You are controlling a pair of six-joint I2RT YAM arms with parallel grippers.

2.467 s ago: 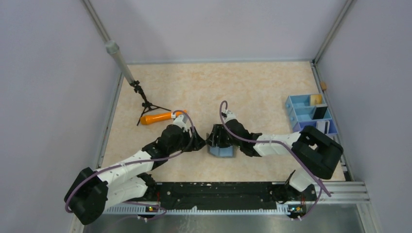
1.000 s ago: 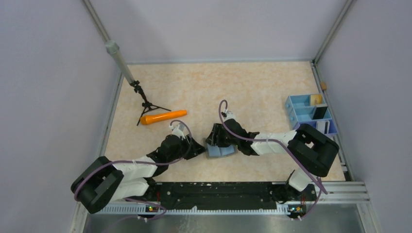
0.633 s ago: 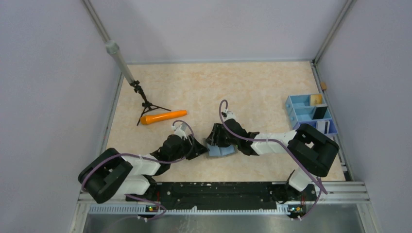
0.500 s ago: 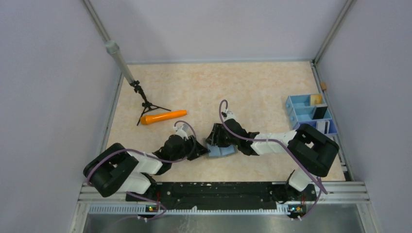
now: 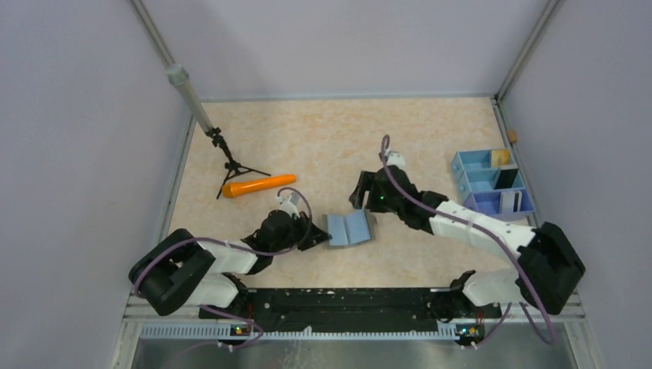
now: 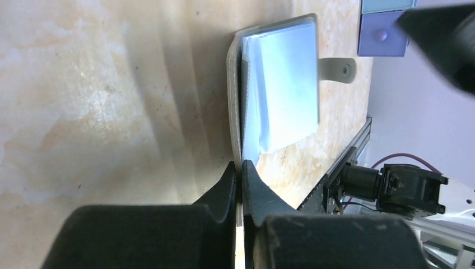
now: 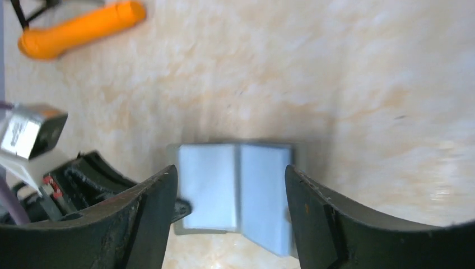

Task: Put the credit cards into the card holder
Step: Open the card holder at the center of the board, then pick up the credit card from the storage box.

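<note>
The card holder [image 5: 347, 229] lies open, blue lining up, near the middle of the desk's [image 5: 323, 138] near edge. Left gripper [image 6: 241, 167]: fingers pressed together, tips at the holder's left edge. Right gripper [image 7: 227, 179]: fingers apart, empty, raised over the holder.

Beige marbled tabletop [image 5: 323, 134]: orange carrot-shaped stick [image 5: 257, 185] lies flat far-left at the legs of a small black tripod [image 5: 231, 165] on a tilted grey pole [image 5: 188, 96]; blue-and-lilac compartment tray [image 5: 457, 167] at right edge.
</note>
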